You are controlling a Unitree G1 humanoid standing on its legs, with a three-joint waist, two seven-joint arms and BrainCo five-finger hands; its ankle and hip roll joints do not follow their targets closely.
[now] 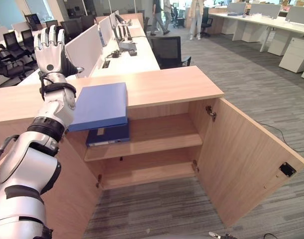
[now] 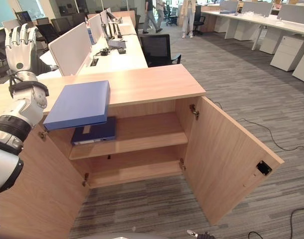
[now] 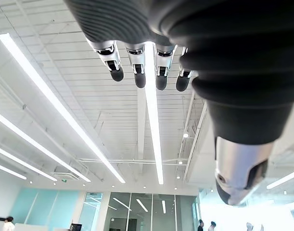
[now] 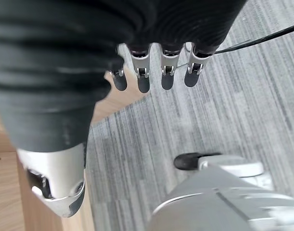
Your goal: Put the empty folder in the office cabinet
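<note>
**On the cabinet top, the folder overhangs the open shelf bay**

On the wooden top of the office cabinet (image 1: 161, 84), at its front edge, lies the blue folder (image 1: 101, 105), flat, with its near end jutting out past the lip above the upper shelf (image 1: 156, 137). Its long axis runs from the far side of the top toward the robot, roughly square to the cabinet front. Directly beneath the overhang, a darker blue binder (image 1: 108, 135) already lies on that upper shelf; the lower shelf (image 1: 147, 172) is bare. The cabinet door (image 1: 244, 162) stands swung wide to the right, leaving the bay open.

The left hand (image 1: 48, 47) is raised upright just to the left of the folder and apart from it, fingers straight and loosely spread, holding nothing; its wrist view looks up at the ceiling lights past relaxed fingers. The right hand (image 4: 154, 72) hangs low over the grey carpet with its fingers likewise straight and empty.

The folder therefore lies to the right of and below the left hand, which is plainly the nearer one. My judgement is that the folder is not yet shelved, and the next move calls for that hand to come down onto the folder's left long edge.
</note>
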